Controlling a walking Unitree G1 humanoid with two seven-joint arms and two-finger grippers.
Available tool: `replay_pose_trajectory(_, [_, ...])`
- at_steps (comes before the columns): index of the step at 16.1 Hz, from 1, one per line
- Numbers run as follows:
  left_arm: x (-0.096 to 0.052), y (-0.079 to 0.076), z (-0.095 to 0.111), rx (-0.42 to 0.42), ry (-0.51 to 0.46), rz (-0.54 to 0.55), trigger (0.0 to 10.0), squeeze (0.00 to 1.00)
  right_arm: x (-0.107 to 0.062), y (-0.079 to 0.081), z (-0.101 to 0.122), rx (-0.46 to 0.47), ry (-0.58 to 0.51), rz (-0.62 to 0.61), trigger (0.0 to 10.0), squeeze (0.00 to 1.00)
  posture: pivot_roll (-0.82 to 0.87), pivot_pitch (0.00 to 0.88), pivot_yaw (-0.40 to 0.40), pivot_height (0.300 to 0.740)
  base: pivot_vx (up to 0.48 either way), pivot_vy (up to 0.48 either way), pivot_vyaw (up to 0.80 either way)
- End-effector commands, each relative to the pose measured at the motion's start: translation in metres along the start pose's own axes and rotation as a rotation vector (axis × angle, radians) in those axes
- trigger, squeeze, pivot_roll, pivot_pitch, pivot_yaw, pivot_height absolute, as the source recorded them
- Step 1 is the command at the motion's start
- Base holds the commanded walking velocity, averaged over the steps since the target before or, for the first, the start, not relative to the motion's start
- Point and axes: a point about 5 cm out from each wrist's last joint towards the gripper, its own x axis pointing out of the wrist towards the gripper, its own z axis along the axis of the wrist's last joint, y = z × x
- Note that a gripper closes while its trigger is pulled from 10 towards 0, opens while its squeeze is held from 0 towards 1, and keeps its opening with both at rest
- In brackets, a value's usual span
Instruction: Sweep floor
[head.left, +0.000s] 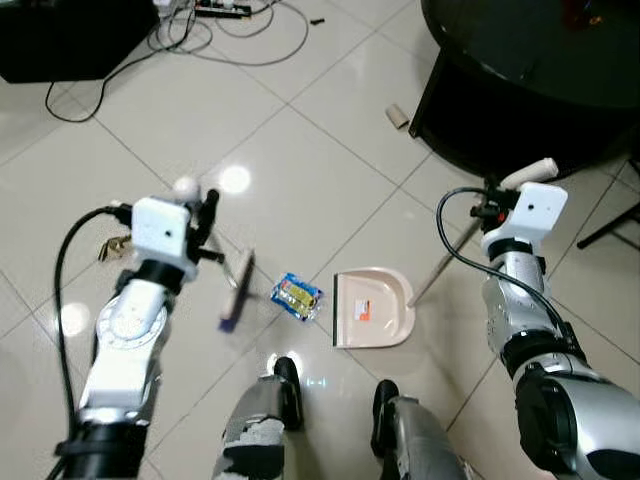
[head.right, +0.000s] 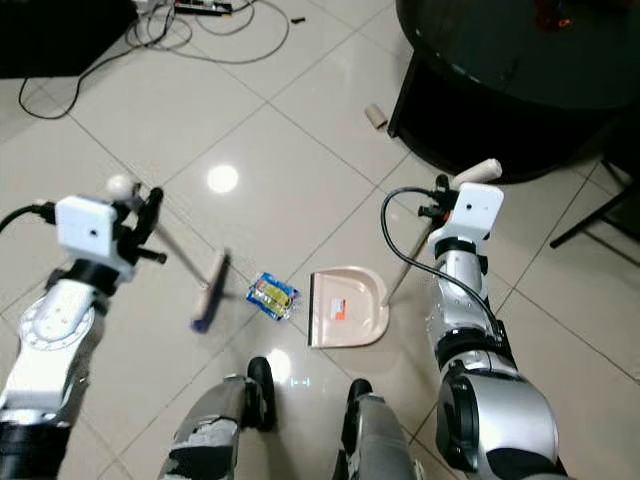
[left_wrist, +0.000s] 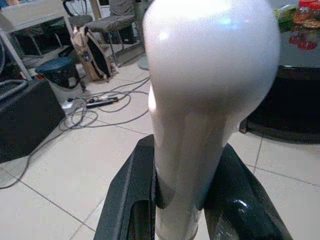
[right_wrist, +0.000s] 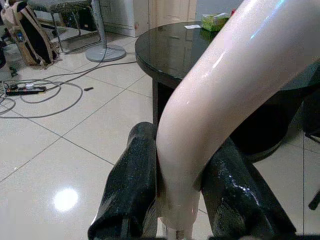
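My left gripper (head.left: 205, 215) is shut on the white handle of a broom (head.left: 237, 288); its brush head rests on the tiles just left of a blue-and-yellow wrapper (head.left: 297, 296). The rounded handle end (left_wrist: 210, 75) sticks out between the black fingers (left_wrist: 130, 200). My right gripper (head.left: 492, 205) is shut on the pale handle (right_wrist: 220, 95) of a beige dustpan (head.left: 372, 306), whose pan lies flat on the floor right of the wrapper. A small tan cork-like piece (head.left: 397, 116) lies farther off near the table.
A black round table (head.left: 530, 70) stands at the far right with a chair leg (head.left: 610, 225) beside it. Cables and a power strip (head.left: 222, 10) trail across the far floor by a black box (head.left: 60, 40). My feet (head.left: 288, 385) stand just behind the dustpan.
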Motion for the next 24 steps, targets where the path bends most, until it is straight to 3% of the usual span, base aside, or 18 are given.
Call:
replay_pose_trajectory(1, [-0.001, -0.010, -0.012, -0.038, 0.056, -0.010, 10.0, 0.00, -0.015, -0.001, -0.023, -0.015, 0.104, 0.002, 10.0, 0.00, 0.17, 0.366, 0.015, 0.740, 0.000, 0.000, 0.00])
replay_pose_trajectory(7, [0.001, -0.031, -0.023, -0.112, 0.106, -0.036, 10.0, 0.00, -0.017, 0.006, -0.026, -0.012, 0.116, 0.012, 10.0, 0.00, 0.16, 0.357, 0.021, 0.740, 0.000, 0.000, 0.00])
replay_pose_trajectory(10, [0.010, -0.043, -0.020, -0.272, 0.113, -0.022, 10.0, 0.00, -0.018, 0.007, -0.027, -0.009, 0.121, 0.001, 10.0, 0.00, 0.15, 0.349, 0.021, 0.740, 0.000, 0.000, 0.00])
replay_pose_trajectory(11, [0.012, -0.045, -0.017, -0.273, 0.101, -0.037, 10.0, 0.00, -0.018, 0.007, -0.027, -0.010, 0.121, -0.001, 10.0, 0.00, 0.15, 0.349, 0.021, 0.740, 0.000, 0.000, 0.00])
replay_pose_trajectory(17, [0.019, -0.033, -0.005, -0.354, 0.097, -0.047, 10.0, 0.00, -0.016, 0.002, -0.026, -0.010, 0.122, -0.018, 10.0, 0.00, 0.15, 0.337, 0.024, 0.740, 0.000, 0.000, 0.00])
replay_pose_trajectory(19, [0.020, -0.029, 0.002, -0.417, 0.113, -0.096, 10.0, 0.00, -0.016, 0.002, -0.026, -0.009, 0.126, -0.022, 10.0, 0.00, 0.16, 0.344, 0.024, 0.740, 0.000, 0.000, 0.00])
replay_pose_trajectory(24, [0.019, -0.018, 0.015, -0.423, 0.103, -0.221, 10.0, 0.00, -0.014, 0.000, -0.024, -0.007, 0.120, -0.033, 10.0, 0.00, 0.15, 0.331, 0.017, 0.740, 0.000, 0.000, 0.00])
